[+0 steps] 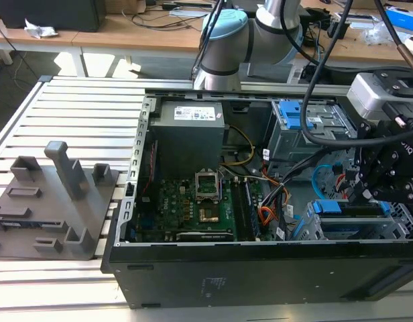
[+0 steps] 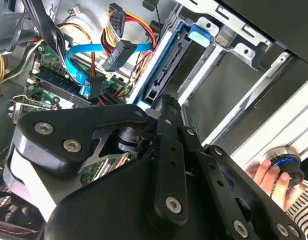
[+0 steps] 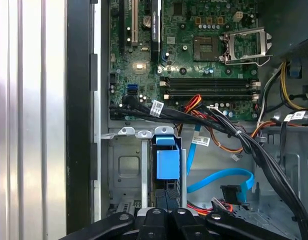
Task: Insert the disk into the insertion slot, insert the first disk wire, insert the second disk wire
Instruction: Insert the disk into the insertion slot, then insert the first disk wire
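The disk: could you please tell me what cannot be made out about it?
First wrist view: the gripper covers the near end of the disk.
Exterior view: walls of the insertion slot hide how deep it sits.
Second wrist view: the gripper covers that same end.

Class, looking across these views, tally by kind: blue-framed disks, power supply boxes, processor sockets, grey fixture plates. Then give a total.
Blue-framed disk: 1
Power supply box: 1
Processor socket: 1
Grey fixture plate: 1
Total: 4
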Action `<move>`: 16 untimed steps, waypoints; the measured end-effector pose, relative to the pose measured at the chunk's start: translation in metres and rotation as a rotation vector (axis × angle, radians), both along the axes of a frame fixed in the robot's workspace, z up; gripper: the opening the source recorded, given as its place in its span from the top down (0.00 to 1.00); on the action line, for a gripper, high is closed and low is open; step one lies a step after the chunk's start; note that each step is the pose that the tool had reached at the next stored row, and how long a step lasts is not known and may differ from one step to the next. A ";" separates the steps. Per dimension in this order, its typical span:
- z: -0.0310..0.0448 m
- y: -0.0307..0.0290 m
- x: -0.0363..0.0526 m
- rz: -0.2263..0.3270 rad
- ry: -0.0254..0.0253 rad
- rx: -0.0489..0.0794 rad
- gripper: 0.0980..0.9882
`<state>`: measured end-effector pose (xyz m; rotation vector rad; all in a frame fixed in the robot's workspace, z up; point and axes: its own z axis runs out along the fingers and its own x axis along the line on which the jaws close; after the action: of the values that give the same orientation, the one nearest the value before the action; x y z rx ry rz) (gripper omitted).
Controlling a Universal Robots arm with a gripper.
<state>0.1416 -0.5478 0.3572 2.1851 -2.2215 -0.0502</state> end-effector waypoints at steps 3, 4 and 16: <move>0.0000 -0.0001 0.0003 0.000 0.0000 0.000 0.99; 0.0000 -0.0001 0.0003 0.000 0.0000 0.000 0.99; 0.0000 -0.0001 0.0011 0.000 0.0000 0.000 0.98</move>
<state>0.1427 -0.5479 0.3572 2.1851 -2.2214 -0.0501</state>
